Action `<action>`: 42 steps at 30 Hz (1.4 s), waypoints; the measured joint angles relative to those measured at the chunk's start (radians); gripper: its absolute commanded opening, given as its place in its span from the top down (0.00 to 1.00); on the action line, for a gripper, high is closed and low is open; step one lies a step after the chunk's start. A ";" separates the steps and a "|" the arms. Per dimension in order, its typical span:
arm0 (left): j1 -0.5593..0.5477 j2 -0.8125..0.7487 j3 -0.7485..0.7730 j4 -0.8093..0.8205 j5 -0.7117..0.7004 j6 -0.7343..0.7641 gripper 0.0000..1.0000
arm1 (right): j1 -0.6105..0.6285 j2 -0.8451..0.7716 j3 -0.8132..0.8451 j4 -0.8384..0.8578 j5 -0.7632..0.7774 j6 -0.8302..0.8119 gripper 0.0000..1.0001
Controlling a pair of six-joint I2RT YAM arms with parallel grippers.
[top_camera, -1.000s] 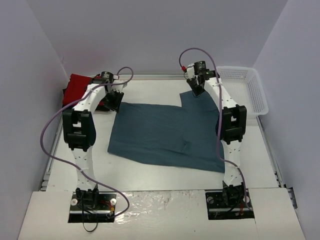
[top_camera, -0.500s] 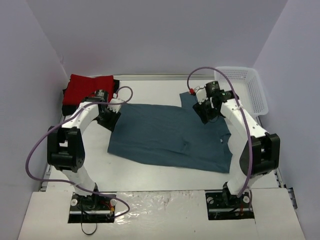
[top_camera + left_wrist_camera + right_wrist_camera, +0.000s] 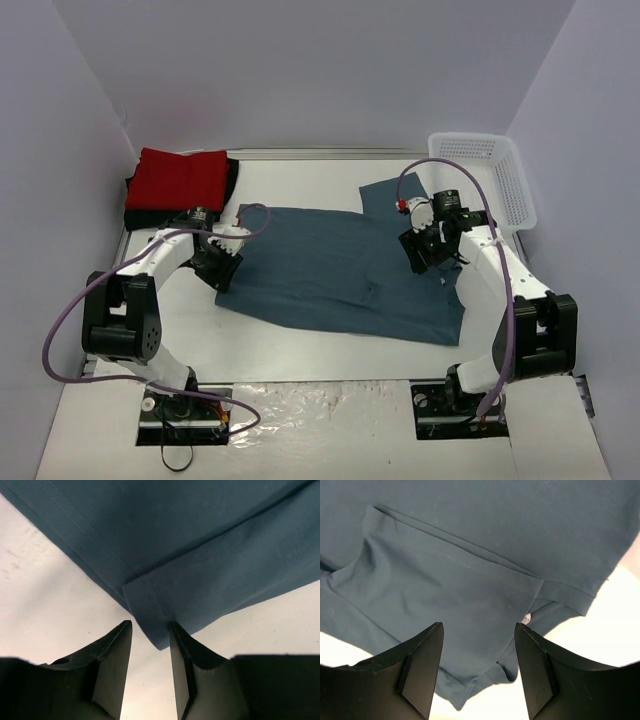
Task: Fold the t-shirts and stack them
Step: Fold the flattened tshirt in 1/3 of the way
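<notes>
Teal t-shirt (image 3: 340,270) ungripped: left tool (image 3: 150,625) narrowly parted, right tool (image 3: 478,626) parted wider

Spread shirt (image 3: 340,275): is showing plain dusty slate-blue, with stitching in the same colour.
Folded shirt (image 3: 182,178): is showing plain bright red.
Shirt beneath it (image 3: 233,175): is showing black at the edges.
Basket (image 3: 505,180): is showing a white lattice.
Table (image 3: 300,345): is looking white.
Arms (image 3: 500,265): are showing white with black joints.

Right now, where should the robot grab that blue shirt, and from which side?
Probably at a corner: the blue shirt lies spread flat, so nothing in its middle stands up to pinch. Its doubled hem corner points between the open fingers of the left tool, so come in low from the shirt's left edge and close on that corner.
</notes>
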 measured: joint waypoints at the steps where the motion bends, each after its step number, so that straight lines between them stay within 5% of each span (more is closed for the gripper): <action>1: 0.000 0.000 -0.011 0.003 0.004 0.002 0.65 | -0.008 0.011 -0.006 0.008 -0.003 0.000 0.46; 8: 0.000 0.001 -0.058 0.025 0.029 0.007 0.65 | -0.014 0.036 -0.027 0.041 -0.016 0.000 0.46; 17: -0.001 -0.088 -0.131 0.017 0.060 0.078 0.84 | -0.020 0.049 -0.041 0.076 -0.002 0.004 0.46; 28: -0.001 -0.286 -0.210 -0.056 0.055 0.193 0.81 | -0.020 0.080 -0.050 0.087 0.028 0.016 0.45; 42: -0.001 -0.264 -0.228 -0.066 0.046 0.253 0.78 | -0.020 0.096 -0.052 0.095 0.045 0.018 0.45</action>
